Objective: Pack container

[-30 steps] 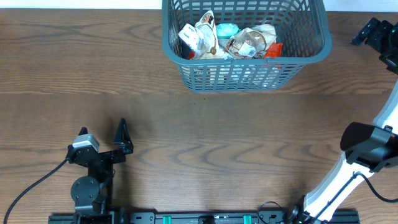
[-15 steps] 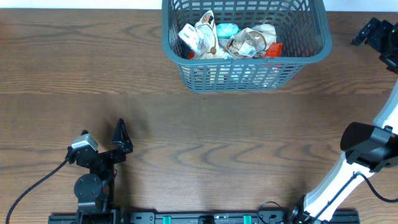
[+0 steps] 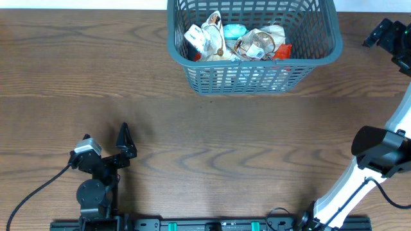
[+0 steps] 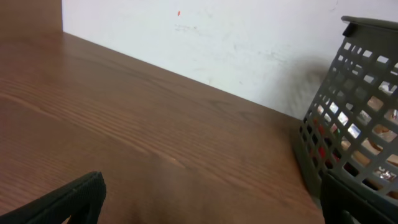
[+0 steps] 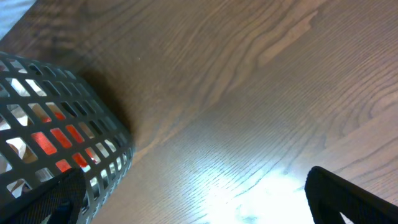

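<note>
Ahead of left gripper [image 4: 217, 202], beside right gripper [image 5: 196, 199] (both jaws spread, empty), container [image 3: 244, 80] looks packed; next, just park arms.

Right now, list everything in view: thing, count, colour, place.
container: one, dark grey-blue, far middle of the table
snack packets: several, exact count unclear; white, teal, red, tan; heaped in the container
table: one, brown wood, under everything
wall: one, white, behind the table
cable: one, black, near left corner
left fingers: two, black, spread apart, near left, empty
right fingers: two, black, spread apart, far right, empty
</note>
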Tool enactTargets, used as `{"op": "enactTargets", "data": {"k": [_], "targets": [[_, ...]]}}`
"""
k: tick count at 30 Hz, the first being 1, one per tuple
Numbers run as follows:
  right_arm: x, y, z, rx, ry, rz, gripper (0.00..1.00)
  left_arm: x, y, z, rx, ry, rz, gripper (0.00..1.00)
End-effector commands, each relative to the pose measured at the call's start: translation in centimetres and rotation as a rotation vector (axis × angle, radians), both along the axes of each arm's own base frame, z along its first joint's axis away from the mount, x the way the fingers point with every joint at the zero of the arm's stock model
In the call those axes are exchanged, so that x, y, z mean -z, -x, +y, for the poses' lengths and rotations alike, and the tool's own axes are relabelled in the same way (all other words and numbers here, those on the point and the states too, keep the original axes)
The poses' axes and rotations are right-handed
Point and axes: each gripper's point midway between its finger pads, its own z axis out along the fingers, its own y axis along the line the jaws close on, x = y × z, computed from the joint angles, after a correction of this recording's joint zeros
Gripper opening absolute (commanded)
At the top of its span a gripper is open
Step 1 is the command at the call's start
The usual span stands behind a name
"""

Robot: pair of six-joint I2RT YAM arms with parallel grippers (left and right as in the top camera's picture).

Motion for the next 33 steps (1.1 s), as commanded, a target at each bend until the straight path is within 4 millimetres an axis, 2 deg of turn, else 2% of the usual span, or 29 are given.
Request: {"op": "enactTargets", "data": {"k": [1,33], "targets": [[-0.30,0.07,0.36,-0.008,-0.001,-0.006,0.99,1.84,0.14,0.35,-0.013,-0.041,0.060,0.99],[-0.30,0.08,0.35,-0.008,-0.001,-0.006,0.99,1.87,0.09,0.10,0.001,-0.038,0.061,0.99]]}}
